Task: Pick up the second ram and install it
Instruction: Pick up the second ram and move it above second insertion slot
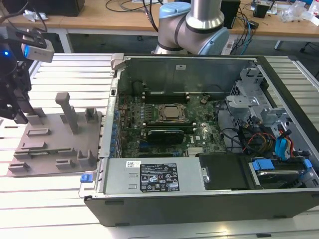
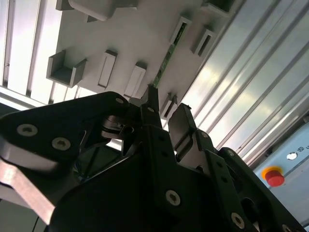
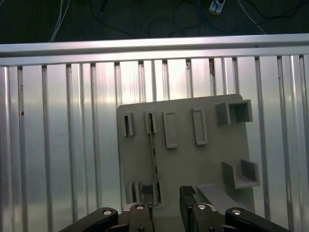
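Arm base (image 1: pixel 192 25) stands at the far side, centre of the exterior view. Gripper (image 1: pixel 17 112) hangs low at the exterior view's left, pointing down. In both wrist views the jaws stand parted with a clear gap.

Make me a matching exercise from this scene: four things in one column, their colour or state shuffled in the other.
1 second ram
2 fixture plate
3 gripper
4 computer case

A side open, motherboard showing
B open, at the plate's end
C grey, flat on the slatted table
D green, standing on edge in the plate

Pairs: 1-D, 2-C, 3-B, 4-A
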